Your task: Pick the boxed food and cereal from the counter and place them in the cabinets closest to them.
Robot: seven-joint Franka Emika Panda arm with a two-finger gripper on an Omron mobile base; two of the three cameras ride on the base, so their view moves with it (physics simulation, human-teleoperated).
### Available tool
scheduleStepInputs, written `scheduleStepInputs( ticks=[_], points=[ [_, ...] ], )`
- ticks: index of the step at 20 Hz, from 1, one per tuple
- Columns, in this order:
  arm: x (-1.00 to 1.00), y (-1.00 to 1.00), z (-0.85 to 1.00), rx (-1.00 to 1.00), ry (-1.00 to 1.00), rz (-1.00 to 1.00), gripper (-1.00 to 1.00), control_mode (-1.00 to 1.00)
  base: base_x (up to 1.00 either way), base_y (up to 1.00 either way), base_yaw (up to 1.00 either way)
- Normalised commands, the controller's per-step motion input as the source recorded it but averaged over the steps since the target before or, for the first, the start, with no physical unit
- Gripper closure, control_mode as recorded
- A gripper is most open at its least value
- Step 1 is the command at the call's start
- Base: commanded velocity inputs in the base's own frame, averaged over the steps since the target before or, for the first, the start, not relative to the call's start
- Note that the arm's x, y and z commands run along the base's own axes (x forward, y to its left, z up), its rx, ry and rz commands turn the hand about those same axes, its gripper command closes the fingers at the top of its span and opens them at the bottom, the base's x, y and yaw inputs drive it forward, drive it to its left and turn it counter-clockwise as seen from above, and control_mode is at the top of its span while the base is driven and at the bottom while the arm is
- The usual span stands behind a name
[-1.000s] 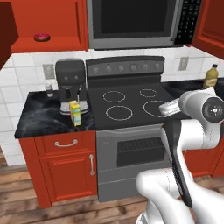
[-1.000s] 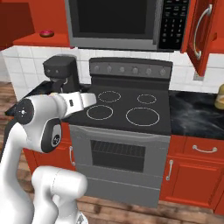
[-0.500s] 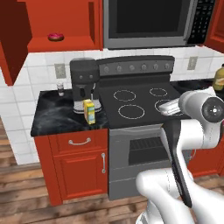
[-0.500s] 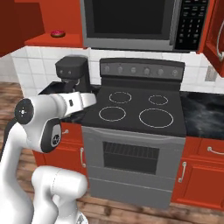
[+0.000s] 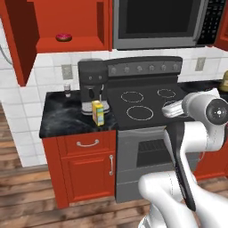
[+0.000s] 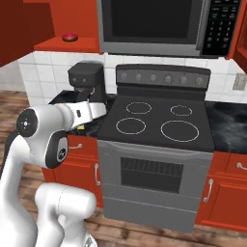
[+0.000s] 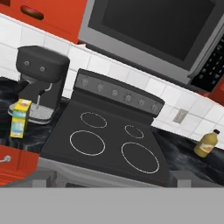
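Observation:
The boxed food (image 5: pixel 98 112) is a small yellow carton standing upright on the black counter (image 5: pixel 62 118), just in front of the coffee machine and left of the stove; it also sits at the left of the hand view (image 7: pixel 20 118). Above it, the red wall cabinets (image 5: pixel 75 20) stand open, with a red door swung out to the left. My gripper (image 7: pixel 113 178) is open and empty, its fingertips (image 7: pixel 46 177) wide apart, hovering over the stove's front edge, well right of the carton. The cereal is out of view.
A black coffee machine (image 5: pixel 92 90) stands behind the carton. A small glass (image 5: pixel 67 90) sits by the wall. A pink donut (image 5: pixel 63 37) lies on the cabinet shelf. The stove (image 5: pixel 142 104) and microwave (image 5: pixel 160 22) are at the right, and a yellow bottle (image 7: pixel 205 144) beyond them.
The whole picture has slid rightward as the base drove left, bringing the left counter and open cabinet further into view. The gripper stayed open.

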Motion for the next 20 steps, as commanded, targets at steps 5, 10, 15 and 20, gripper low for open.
scheduleStepInputs(
  ticks=[5,10,15,20],
  points=[
    [0.00,0.00,0.00,0.00,0.00,0.00,-1.00,1.00,-0.02,0.39,0.00],
    [0.00,0.00,0.00,0.00,0.00,0.00,-1.00,1.00,-0.01,0.42,0.00],
    [0.00,0.00,0.00,0.00,0.00,0.00,-1.00,1.00,0.00,0.41,-0.01],
    [0.00,0.00,0.00,0.00,0.00,0.00,-1.00,1.00,0.00,0.03,-0.01]
  ],
)
